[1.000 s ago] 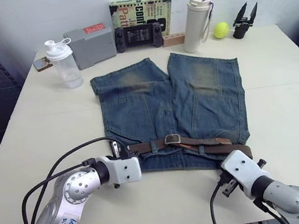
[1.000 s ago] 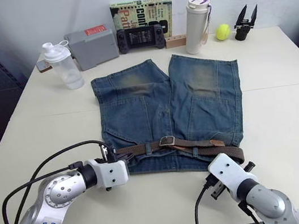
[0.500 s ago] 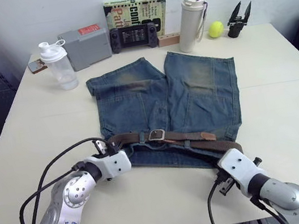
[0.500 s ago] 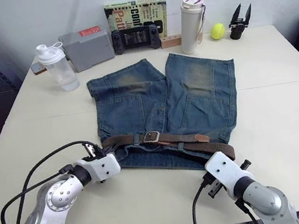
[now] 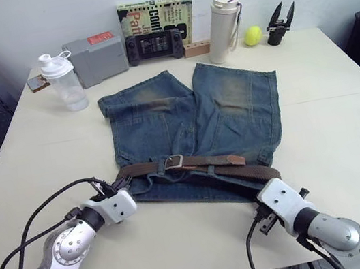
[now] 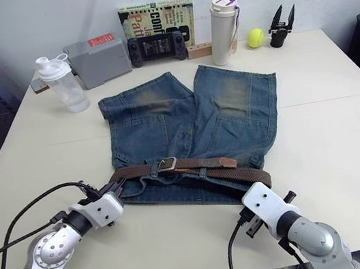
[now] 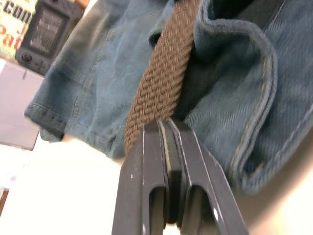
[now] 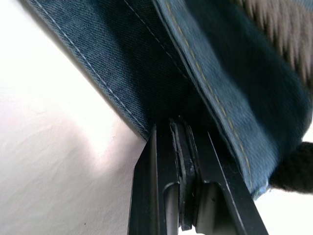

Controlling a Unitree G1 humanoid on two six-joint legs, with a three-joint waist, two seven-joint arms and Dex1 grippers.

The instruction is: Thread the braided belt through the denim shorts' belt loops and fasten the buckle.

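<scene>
Your left end effector [image 7: 168, 128] has its two black fingers pressed together with no gap, their tips at the end of the braided belt [image 7: 164, 73] where it leaves the waistband fold, so it looks clamped on the belt's end, though the pinch itself is hidden under the fingertips; in the head views that end effector [image 5: 115, 187] sits at the left corner of the waistband of the denim shorts [image 5: 192, 122]; your right end effector [image 8: 179, 128] is likewise closed down, fingers together, their tips against the denim hem at the right corner of the waistband, and you cannot tell for certain whether cloth is caught between the pads; in the head views it sits at [image 6: 250, 192] just under the belt's right end; the belt runs across the waistband from left to right, with the buckle [image 5: 173, 161] fastened left of centre and the lighter brown tip [image 5: 237, 160] lying over the strap to its right; a belt loop [image 5: 207, 171] crosses the strap near the middle; the shorts lie flat on the pale worktop [image 5: 342, 114], waist nearest you, legs pointing away; along the far edge stand a clear shaker bottle [image 5: 59, 82], which looks empty, and a tall white tumbler [image 5: 221, 18] with its lid on, contents hidden; between them sit a grey box [image 5: 94, 51], a book [image 5: 155, 16] propped upright and a black game controller [image 5: 154, 43]; right of the tumbler are a yellow-green ball [image 5: 251, 35] and a spare black gripper [image 5: 279, 22].
</scene>
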